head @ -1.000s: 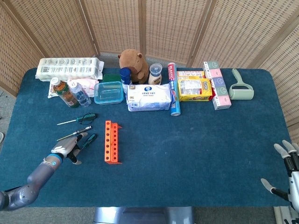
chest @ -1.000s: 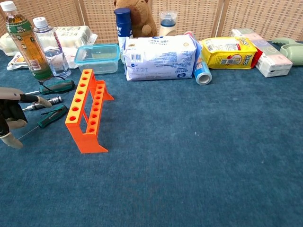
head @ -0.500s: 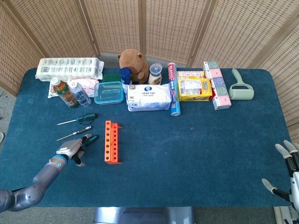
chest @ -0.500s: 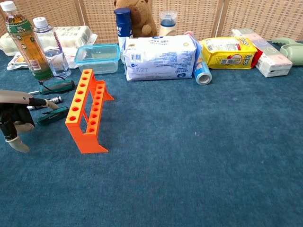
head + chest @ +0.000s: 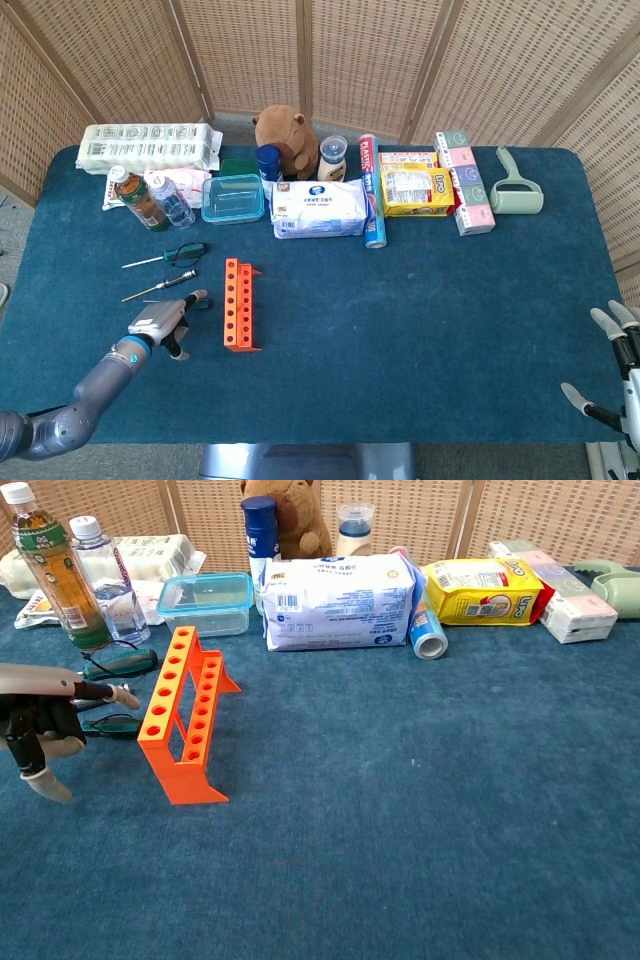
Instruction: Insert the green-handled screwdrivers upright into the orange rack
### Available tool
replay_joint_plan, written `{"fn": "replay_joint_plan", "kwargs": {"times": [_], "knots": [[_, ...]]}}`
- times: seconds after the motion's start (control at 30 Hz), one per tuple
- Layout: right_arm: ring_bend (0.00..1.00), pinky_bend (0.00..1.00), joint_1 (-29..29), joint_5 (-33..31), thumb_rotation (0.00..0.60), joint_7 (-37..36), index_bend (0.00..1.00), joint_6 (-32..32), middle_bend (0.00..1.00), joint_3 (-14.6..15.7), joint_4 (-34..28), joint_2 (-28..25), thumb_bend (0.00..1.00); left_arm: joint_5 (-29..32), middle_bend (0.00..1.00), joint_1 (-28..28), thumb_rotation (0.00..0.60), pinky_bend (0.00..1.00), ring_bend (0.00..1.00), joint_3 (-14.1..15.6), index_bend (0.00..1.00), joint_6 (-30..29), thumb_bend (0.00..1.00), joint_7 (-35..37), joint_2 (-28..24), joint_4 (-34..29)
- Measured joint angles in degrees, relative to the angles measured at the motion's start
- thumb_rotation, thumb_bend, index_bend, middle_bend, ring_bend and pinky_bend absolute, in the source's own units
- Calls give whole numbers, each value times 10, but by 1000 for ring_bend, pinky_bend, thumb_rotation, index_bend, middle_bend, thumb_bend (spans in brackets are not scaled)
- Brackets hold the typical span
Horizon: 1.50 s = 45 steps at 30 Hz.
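Since the earlier frame the left hand (image 5: 160, 325) is being carried rightward toward the orange rack (image 5: 238, 303), over the nearest green-handled screwdriver (image 5: 112, 724). The screwdriver is being left lying flat under the fingers, its long axis across the rack's row; whether it is being grasped cannot be told. The right hand (image 5: 615, 368) is being kept open at the table's (image 5: 430, 320) near right corner.

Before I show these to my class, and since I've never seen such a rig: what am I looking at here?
Both pictures come from one robot's own cameras. The head view looks down on the table, and the chest view looks across it from low down. The robot has two arms, each ending in a fingered hand. Its left hand lies over one screwdriver beside the orange rack; I cannot tell whether it grips it. The right hand is at the table's near right corner, fingers apart, holding nothing. Two other screwdrivers lie further back. The rack's holes are empty. Along the far edge are bottles, a plush toy and packets.
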State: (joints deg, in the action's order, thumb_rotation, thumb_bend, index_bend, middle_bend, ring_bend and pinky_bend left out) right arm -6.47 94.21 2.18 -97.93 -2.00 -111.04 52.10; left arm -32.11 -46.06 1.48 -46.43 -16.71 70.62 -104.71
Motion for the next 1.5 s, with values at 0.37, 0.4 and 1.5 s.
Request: {"fn": "replay_joint_plan", "kwargs": {"times": [0.37,0.4,1.5], "knots": [[17,0,1,1,600,-4,126,2,82,1,0,-2,0,-44,870,22,600,914,867,-8,172,-93,226,-22,68,60],[17,0,0,1,600,-5,126,2,83,1,1,-2,0,-46,870,24,600,914,867,-9,193,-96,243,-22,75,66],[17,0,-1,2,600,-28,126,3,85,5,4,-10,0,-43,870,49,600,914,867,-35,366,-176,389,-133,177,130]]}}
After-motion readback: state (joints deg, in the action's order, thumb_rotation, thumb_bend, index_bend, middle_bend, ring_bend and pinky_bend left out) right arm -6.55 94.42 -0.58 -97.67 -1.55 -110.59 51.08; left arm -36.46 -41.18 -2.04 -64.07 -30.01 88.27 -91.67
